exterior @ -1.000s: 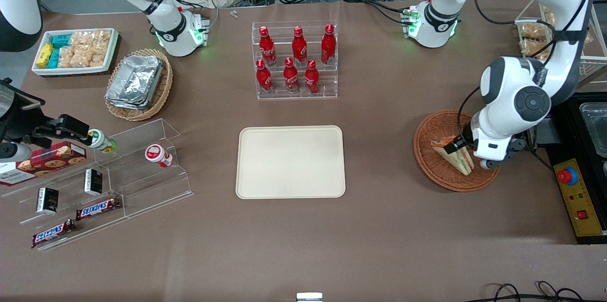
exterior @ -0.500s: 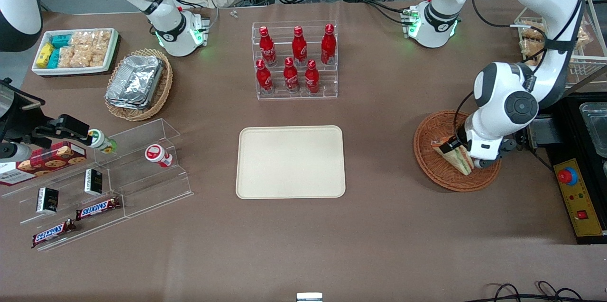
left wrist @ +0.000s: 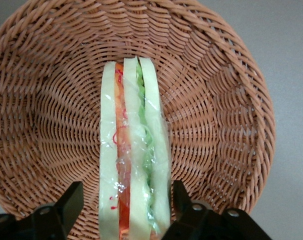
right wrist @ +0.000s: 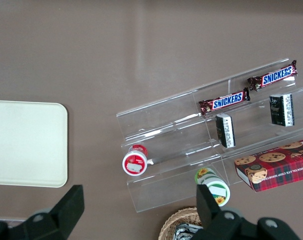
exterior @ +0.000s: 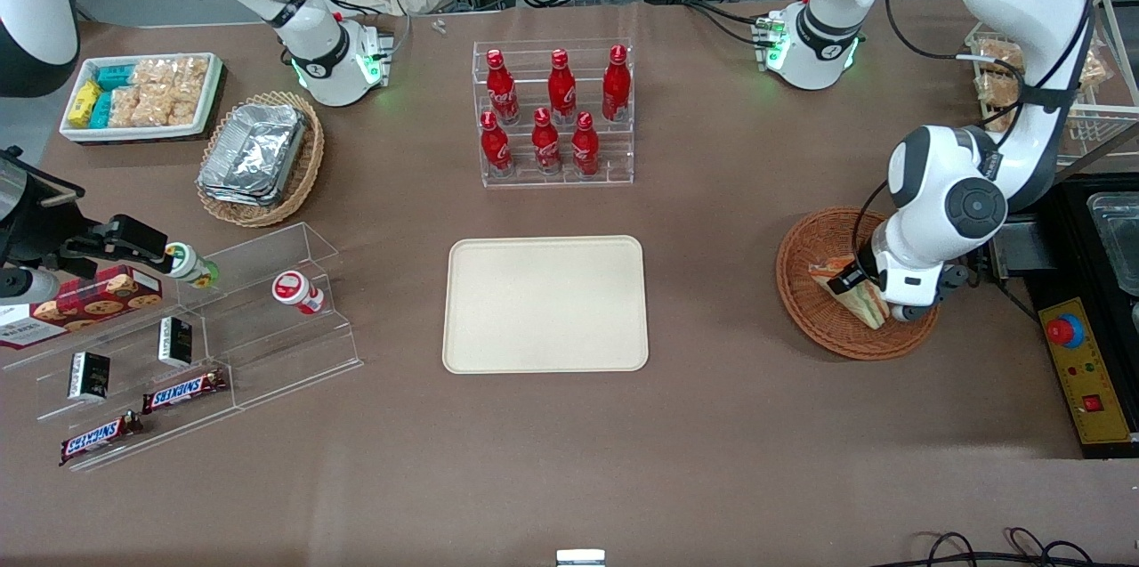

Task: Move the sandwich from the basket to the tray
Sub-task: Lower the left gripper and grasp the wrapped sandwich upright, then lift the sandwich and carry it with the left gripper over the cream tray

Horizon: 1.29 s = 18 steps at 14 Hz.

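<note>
At the working arm's end of the worktop [exterior: 712, 460], seen from the front, the gripper [exterior: 856, 287] is hanging low over the basket [exterior: 805, 282], right at the sandwich [exterior: 852, 295], which is lying inside it. The tray [exterior: 545, 304] is sitting bare at mid-worktop, well apart from the basket.

In the left wrist view, the fingers [left wrist: 71, 200] are standing wide, one on each side of the sandwich [left wrist: 134, 150], not yet pressing it. The wedge is standing on edge in the basket [left wrist: 226, 100], wrapped in clear film. It is looking light, soft and easily crushed, and the film is probably slippery; a gentle squeeze across the flat bread faces is likely suiting it best.
</note>
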Each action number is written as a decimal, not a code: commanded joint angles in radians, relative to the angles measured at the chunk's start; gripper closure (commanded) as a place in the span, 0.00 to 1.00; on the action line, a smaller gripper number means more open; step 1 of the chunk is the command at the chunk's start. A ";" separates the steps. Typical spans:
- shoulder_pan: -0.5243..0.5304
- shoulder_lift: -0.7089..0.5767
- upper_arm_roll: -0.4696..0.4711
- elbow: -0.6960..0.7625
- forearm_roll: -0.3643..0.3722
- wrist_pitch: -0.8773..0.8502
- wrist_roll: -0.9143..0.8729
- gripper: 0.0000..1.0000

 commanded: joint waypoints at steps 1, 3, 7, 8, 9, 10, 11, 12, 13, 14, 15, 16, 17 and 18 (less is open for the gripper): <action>0.000 -0.011 0.000 -0.009 0.029 0.019 -0.035 0.62; -0.002 -0.025 0.000 -0.006 0.030 0.000 -0.044 0.94; -0.013 -0.085 -0.043 0.066 0.039 -0.195 -0.061 1.00; -0.013 -0.088 -0.067 0.109 0.038 -0.267 -0.064 1.00; -0.013 -0.087 -0.093 0.165 0.033 -0.347 -0.064 1.00; -0.013 -0.082 -0.125 0.212 0.026 -0.409 -0.064 1.00; -0.013 -0.082 -0.161 0.247 0.022 -0.447 -0.064 1.00; -0.013 -0.082 -0.201 0.267 0.021 -0.467 -0.064 1.00; -0.013 -0.084 -0.243 0.278 0.021 -0.477 -0.061 1.00; -0.013 -0.084 -0.289 0.283 0.021 -0.478 -0.058 1.00; -0.013 -0.077 -0.338 0.290 0.021 -0.475 -0.056 1.00; -0.013 -0.067 -0.380 0.299 0.021 -0.465 -0.055 1.00; -0.014 -0.041 -0.418 0.319 0.021 -0.460 -0.058 1.00; -0.034 0.002 -0.449 0.351 0.024 -0.448 -0.062 1.00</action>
